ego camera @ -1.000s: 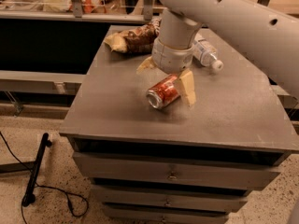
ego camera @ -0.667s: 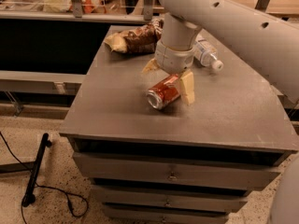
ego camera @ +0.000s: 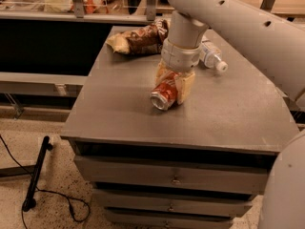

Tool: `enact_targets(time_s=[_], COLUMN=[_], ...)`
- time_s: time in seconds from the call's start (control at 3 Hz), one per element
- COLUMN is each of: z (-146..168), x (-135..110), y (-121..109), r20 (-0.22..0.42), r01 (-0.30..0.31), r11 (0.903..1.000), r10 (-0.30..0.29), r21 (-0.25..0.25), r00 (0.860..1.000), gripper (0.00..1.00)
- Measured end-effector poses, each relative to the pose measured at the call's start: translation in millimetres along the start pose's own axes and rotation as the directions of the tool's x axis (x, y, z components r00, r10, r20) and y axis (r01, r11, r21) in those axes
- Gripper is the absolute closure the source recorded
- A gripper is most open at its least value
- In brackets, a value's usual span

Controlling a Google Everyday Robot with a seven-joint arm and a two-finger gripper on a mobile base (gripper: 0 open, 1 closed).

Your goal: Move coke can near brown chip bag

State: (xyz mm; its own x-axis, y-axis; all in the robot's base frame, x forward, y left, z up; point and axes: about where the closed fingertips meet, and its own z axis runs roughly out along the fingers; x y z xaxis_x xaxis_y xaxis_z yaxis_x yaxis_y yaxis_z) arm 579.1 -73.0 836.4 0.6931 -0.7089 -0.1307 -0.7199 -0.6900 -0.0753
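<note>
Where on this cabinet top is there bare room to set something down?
Bare: the left half of the cabinet top, from the brown chip bag forward to the front edge, and the front right corner. Crowded: mid-top, where the gripper is closing on the coke can, and the back, where bag, arm and water bottle bunch.

Part of coke can point(ego camera: 163, 97) behind gripper point(ego camera: 172, 87)

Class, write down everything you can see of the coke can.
The coke can is small, red metal with white lettering and a silver end facing the camera. It lies on its side near the middle of the grey table, the pincer closing on it from above, a tan finger at each side.
</note>
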Motion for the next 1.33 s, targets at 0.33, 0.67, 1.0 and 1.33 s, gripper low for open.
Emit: enact_targets(time_s=[0.33,0.67,1.0,1.33], z=[-22.9,-52.7,-77.3,-103.9], x=[3.0,10.9,33.8,55.3], y=[-1.3,1.2,7.8,16.9], r20=[0.029,0.119,0.271,0.449], r01=[-0.063,-0.19,-0.38,-0.562], r11=[0.9968,0.9758,0.9106,0.8046], r10=[0.061,0.177,0.329,0.437], r21=[0.049,0.108,0.163,0.192], r00=[0.998,0.977,0.905,0.78], gripper=[0.81,1.0,1.0,1.0])
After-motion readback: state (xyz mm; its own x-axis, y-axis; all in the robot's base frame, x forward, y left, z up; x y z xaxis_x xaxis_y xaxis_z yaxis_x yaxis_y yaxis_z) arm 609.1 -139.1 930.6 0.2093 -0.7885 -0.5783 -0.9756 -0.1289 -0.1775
